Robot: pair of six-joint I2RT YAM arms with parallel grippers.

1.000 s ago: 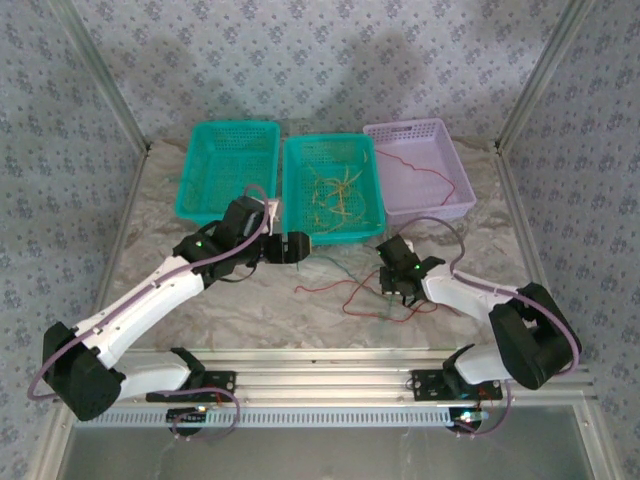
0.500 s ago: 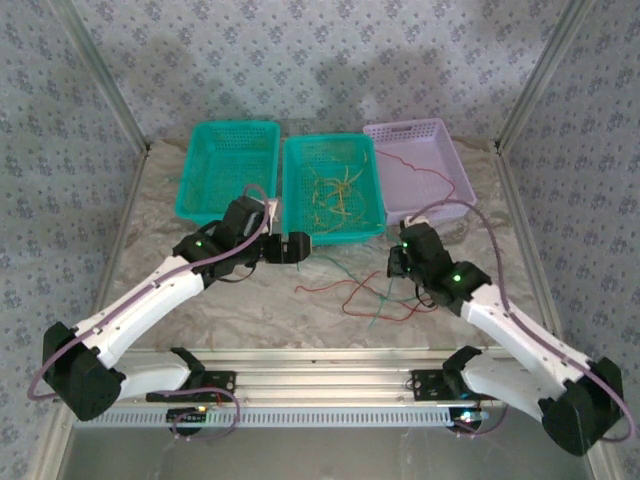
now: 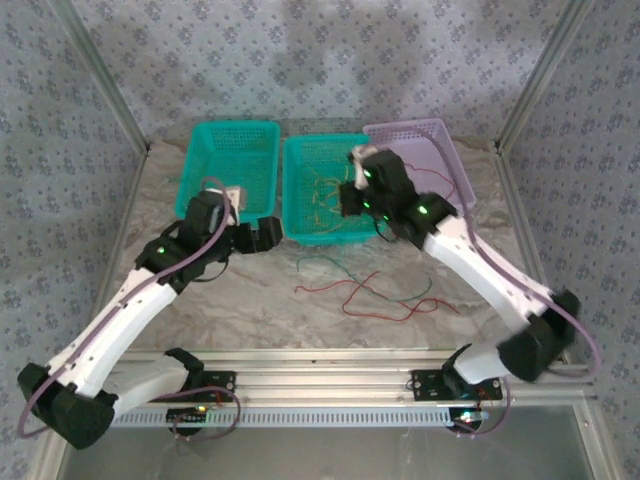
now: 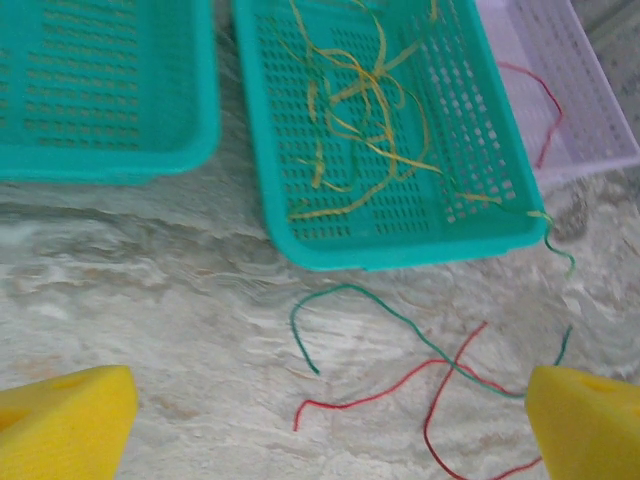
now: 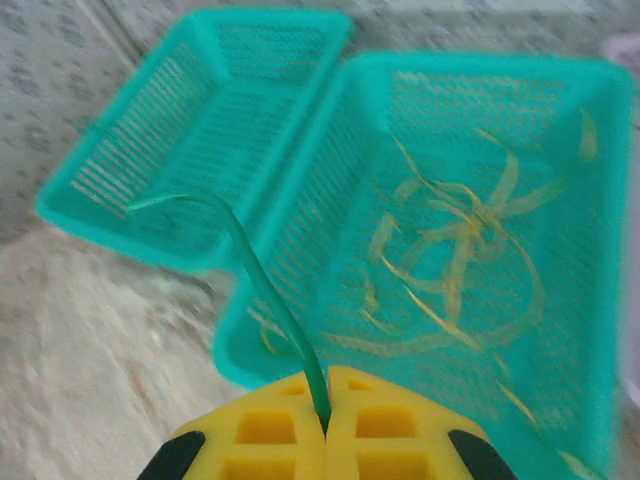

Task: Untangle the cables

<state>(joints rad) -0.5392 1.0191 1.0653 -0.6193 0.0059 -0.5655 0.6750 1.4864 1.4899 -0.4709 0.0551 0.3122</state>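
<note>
1. Right wrist view: my right gripper [image 5: 327, 405] is pressed fully together on a thin green wire [image 5: 262, 285]. The wire rises from between the yellow pads and arcs off to the left; its far end is too blurred to follow.
2. From the top view, that gripper hangs over the middle teal plastic basket [image 3: 290, 180], where a loose nest of yellow-orange wires [image 4: 360, 110] lies on the mesh floor.
3. My left gripper [image 4: 325, 430] is spread wide and holds nothing. It hovers above the marbled tabletop [image 4: 150, 300], just in front of the baskets.
4. On the table ahead of it lie a second green wire [image 4: 345, 288] and a red wire [image 4: 370, 398], crossing each other near its right finger. Another red wire [image 4: 555, 100] lies in the lilac plastic basket [image 4: 600, 130].
5. What could go wrong on the right: the held wire is hair-fine, so I judge it could slide out of the pads if its tail catches on a basket rim. If I sink low here, the tail could hook into the yellow-orange nest — a fresh tangle.
6. What could go wrong on the left: closing at the crossing would likely pinch red and green together — lifting would then drag both.
</note>
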